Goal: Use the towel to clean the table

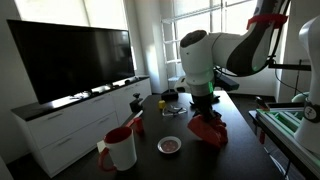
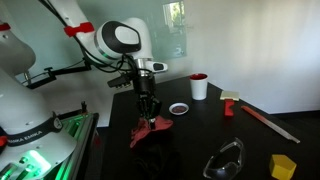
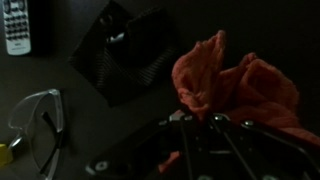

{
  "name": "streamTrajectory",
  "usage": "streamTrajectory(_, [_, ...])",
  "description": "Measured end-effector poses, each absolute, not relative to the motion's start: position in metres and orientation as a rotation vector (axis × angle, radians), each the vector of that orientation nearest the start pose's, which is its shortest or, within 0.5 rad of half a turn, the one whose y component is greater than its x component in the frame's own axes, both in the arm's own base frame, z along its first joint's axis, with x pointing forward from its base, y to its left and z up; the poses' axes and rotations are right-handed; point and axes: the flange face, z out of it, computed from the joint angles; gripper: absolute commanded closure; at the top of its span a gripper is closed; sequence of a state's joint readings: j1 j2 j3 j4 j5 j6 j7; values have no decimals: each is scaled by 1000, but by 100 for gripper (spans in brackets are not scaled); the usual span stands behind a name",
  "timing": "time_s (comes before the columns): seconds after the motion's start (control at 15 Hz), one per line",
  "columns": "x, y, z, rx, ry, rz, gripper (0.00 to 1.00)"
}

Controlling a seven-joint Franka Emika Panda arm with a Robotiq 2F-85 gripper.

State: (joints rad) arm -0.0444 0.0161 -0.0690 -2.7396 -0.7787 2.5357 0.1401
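A red towel (image 1: 210,130) hangs bunched from my gripper (image 1: 205,112) over the black table (image 1: 240,120). It also shows in an exterior view (image 2: 150,128), with its lower end touching the table near the front left edge, under my gripper (image 2: 150,115). In the wrist view the crumpled towel (image 3: 235,85) fills the right side, pinched between my fingers (image 3: 195,120). The gripper is shut on the towel.
A white mug with a red rim (image 1: 120,148) (image 2: 199,86), a small bowl (image 1: 170,145) (image 2: 179,108), safety glasses (image 2: 225,160) (image 3: 35,120), a yellow block (image 2: 283,164), a red-handled tool (image 2: 262,116), a black mesh holder (image 3: 135,55) and a remote (image 3: 15,25) lie on the table.
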Motion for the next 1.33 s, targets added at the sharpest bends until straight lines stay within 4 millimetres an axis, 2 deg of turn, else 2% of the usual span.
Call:
streamTrajectory(0.2, [362,-47,196,-3414,-751,374,98])
streamTrajectory(0.47, [361,-40,189,-3393,-772,373,98])
streamTrajectory(0.93, [353,-4,161,-3316,-941,421,98])
streamTrajectory(1.33, [351,38,161,-3280,-1116,377,98])
